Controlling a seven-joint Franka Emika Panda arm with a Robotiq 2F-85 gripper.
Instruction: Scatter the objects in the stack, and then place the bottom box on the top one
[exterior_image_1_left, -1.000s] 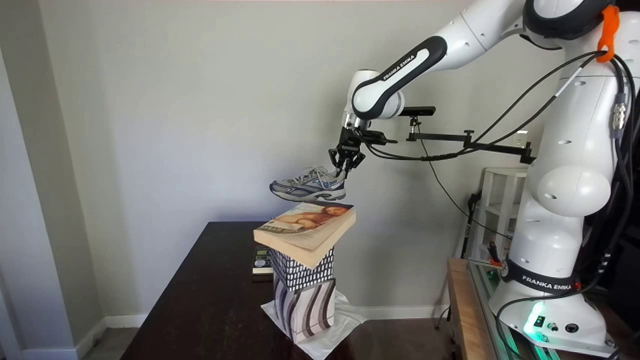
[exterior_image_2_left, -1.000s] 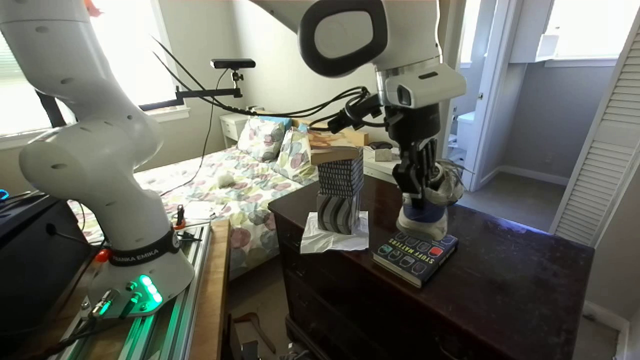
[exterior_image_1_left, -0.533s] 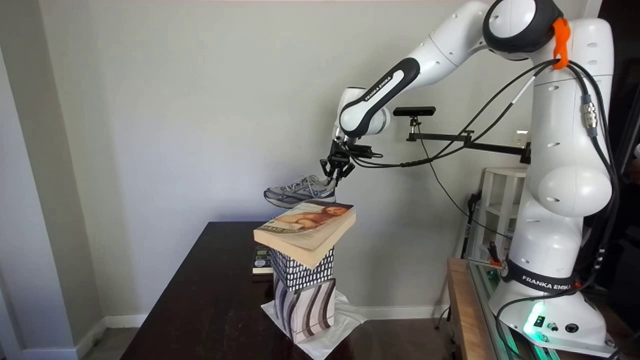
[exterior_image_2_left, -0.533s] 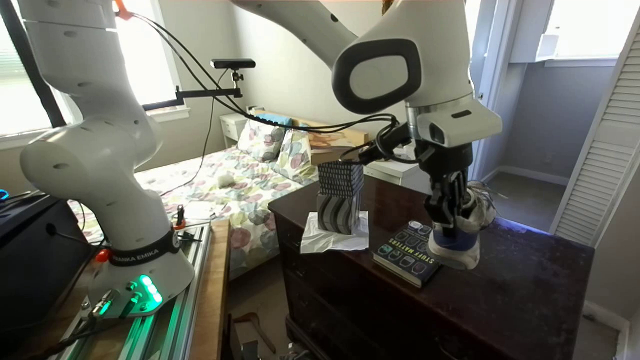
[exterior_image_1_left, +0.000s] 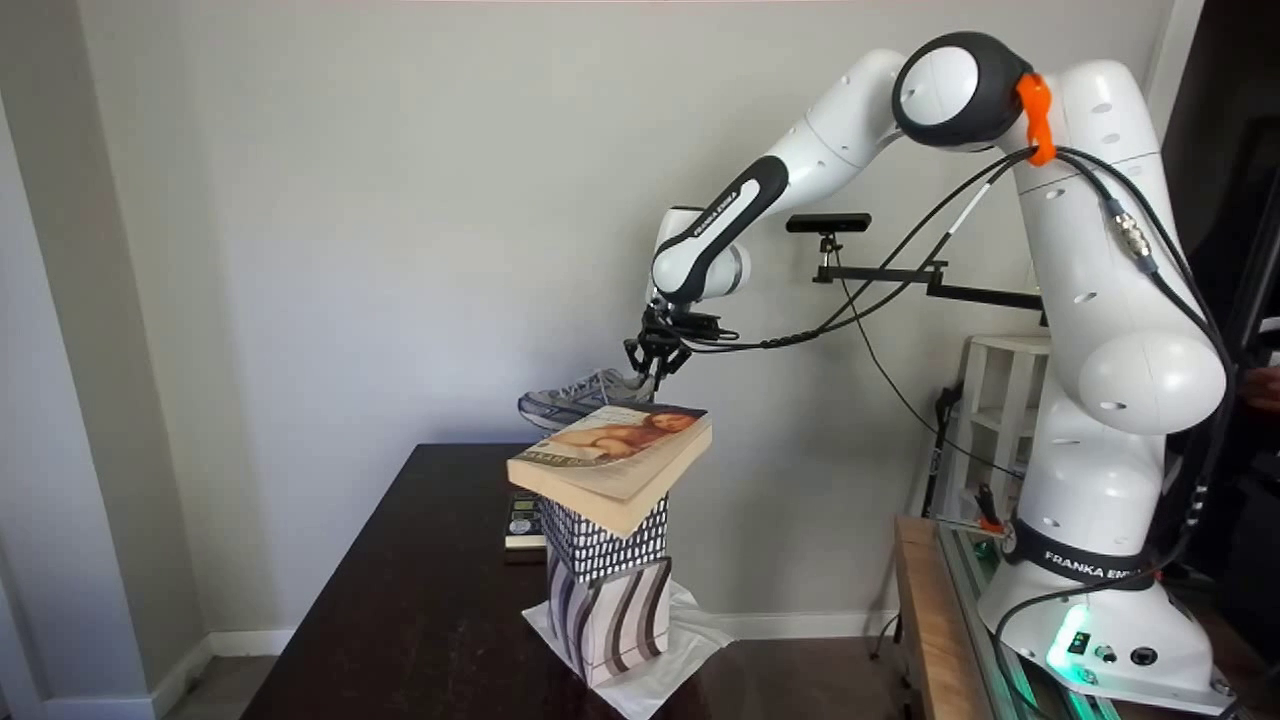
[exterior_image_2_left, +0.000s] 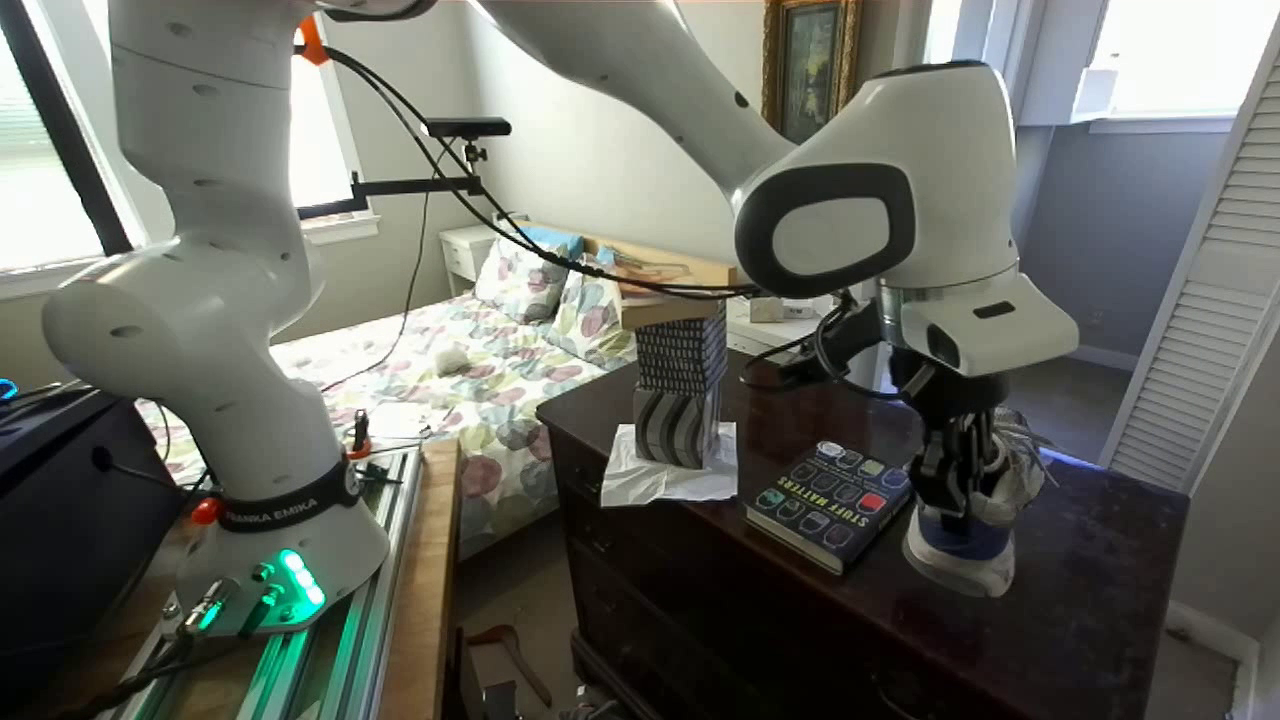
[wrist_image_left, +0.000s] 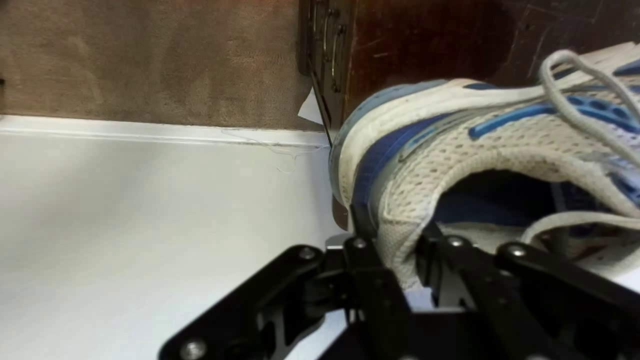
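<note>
We note the dark dresser (exterior_image_2_left: 1080, 570) bearing a white sheet (exterior_image_2_left: 660, 484); on this stand, stacked, striped box (exterior_image_1_left: 620, 620) at bottom, checkered box (exterior_image_1_left: 610, 545) on it, tan picture-faced book (exterior_image_1_left: 610, 450) on top. Well apart from these, we see the sneaker (wrist_image_left: 470, 150) suspended above the dresser. We record the gripper (wrist_image_left: 395, 230) clamped on the sneaker's heel, one finger inside the collar, one outside.

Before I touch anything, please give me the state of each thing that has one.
Sneaker: held in the air
Gripper: closed on the sneaker's heel
Paperback: lying cover up
Checkered box: standing under the paperback
Paper: spread out, creased
Striped box: standing on the paper, under the checkered box
Dark book: closed, cover up
Base light: lit green
</note>
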